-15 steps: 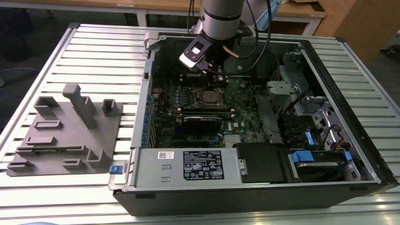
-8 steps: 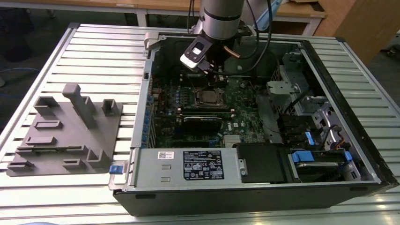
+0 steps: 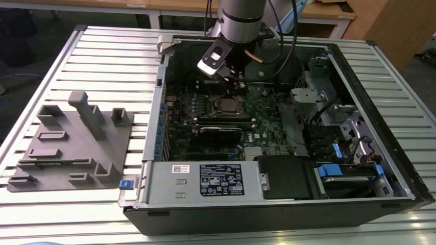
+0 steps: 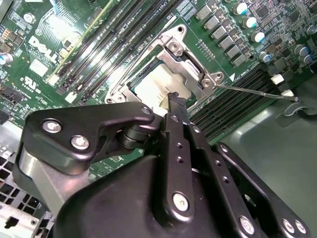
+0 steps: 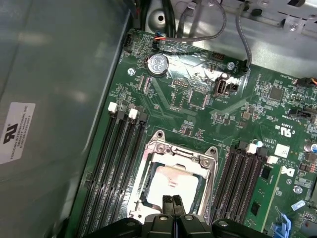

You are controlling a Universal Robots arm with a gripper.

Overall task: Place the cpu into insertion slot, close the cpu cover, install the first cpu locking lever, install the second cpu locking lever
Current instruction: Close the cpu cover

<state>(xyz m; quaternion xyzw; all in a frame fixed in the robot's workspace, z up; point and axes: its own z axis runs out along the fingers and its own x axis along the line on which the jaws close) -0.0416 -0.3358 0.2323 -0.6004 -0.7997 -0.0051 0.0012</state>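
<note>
The cpu (image 5: 171, 182), a dull silver square, lies in the insertion slot (image 3: 228, 105) on the green board inside the open computer case. The cpu cover (image 5: 174, 152), a metal frame with a window, lies down around the chip, whose face (image 4: 151, 83) shows through it. My gripper (image 5: 172, 200) hangs just above the chip's edge, its black fingertips (image 4: 177, 100) pressed together and holding nothing. In the exterior view the gripper (image 3: 237, 87) stands a little above the socket. A thin metal lever rod (image 4: 257, 92) sticks out sideways from one corner of the socket.
Long black memory slots (image 5: 116, 163) flank the socket on both sides. A black card (image 3: 219, 133) and the power supply (image 3: 218, 178) sit nearer the case front. Case walls (image 3: 162, 102) and cables (image 5: 218, 25) ring the board. A grey fixture (image 3: 75, 143) rests on the slatted table (image 3: 109, 56).
</note>
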